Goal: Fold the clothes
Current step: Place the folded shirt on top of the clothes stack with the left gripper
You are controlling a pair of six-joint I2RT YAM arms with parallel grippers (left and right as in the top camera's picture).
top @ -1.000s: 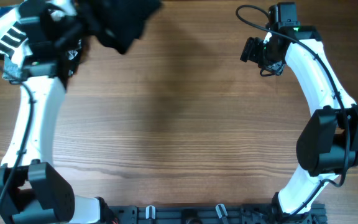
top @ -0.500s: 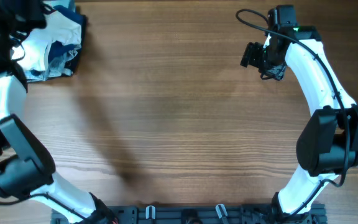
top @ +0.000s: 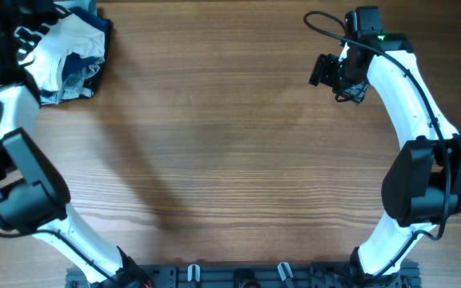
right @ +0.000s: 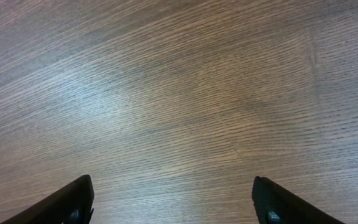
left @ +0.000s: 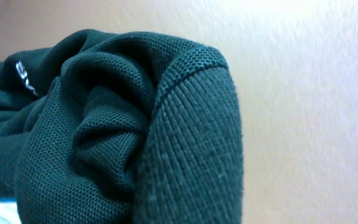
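Note:
The black shirt point(left: 135, 137) fills the left wrist view as bunched knit fabric close to the camera, with a small white logo print point(left: 23, 78) at its left, against a blurred pale background. It hides my left jaws; the fabric hangs right at them. In the overhead view the shirt is out of sight, and my left gripper point(top: 8, 28) is at the table's far left corner, partly cut by the frame edge. My right gripper point(top: 326, 70) is open and empty above bare wood point(right: 176, 202) at the far right.
A pile of other garments lies at the far left corner: a white one point(top: 62, 50) over blue and grey ones point(top: 80, 76). The wooden table point(top: 230, 152) spans the view. The arm bases stand at the near edge.
One second ago the black shirt hung from my left gripper at the far left of the table. The left arm has since swung left past the edge, taking the shirt out of the overhead view. The right arm has not moved.

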